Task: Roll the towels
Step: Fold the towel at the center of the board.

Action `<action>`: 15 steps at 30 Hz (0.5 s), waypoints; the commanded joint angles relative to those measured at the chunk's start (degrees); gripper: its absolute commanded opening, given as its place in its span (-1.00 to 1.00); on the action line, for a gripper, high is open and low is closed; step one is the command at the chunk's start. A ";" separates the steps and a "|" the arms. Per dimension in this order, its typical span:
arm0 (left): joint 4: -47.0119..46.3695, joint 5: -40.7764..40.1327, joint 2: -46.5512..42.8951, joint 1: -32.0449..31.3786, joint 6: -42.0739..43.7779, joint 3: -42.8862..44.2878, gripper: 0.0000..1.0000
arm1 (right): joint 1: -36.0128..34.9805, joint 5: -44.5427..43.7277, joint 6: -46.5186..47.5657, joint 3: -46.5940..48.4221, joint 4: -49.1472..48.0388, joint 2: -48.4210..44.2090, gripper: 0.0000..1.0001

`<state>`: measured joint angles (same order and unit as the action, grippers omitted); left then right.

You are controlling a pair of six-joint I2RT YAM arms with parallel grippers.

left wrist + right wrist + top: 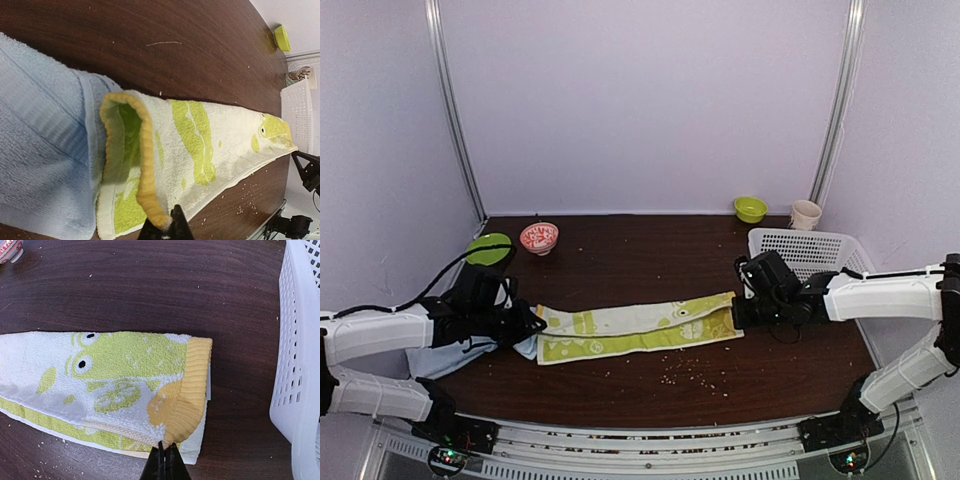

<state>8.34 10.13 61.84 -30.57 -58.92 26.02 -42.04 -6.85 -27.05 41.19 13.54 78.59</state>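
Dark wood-grain table [640, 250] boxed in by plain pale lilac walls [650, 100] at back and both sides, slim metal uprights [455, 120] at the far corners, slotted metal rail [670, 440] along the near edge, soft even light.

We see white shells and black joints on the left arm [375, 335] and right arm [880, 297]; black cables trail along both. The left gripper [537, 323] and right gripper [737, 312] are black throughout.
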 commanded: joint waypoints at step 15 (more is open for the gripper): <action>-0.04 -2.27 0.23 -3.59 -1.64 -2.77 -1.00 | -0.86 2.72 -1.26 -3.56 -0.41 -1.76 -1.00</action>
<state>8.32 8.91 62.04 -33.61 -60.16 23.86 -42.15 -6.20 -27.51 38.74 13.47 78.48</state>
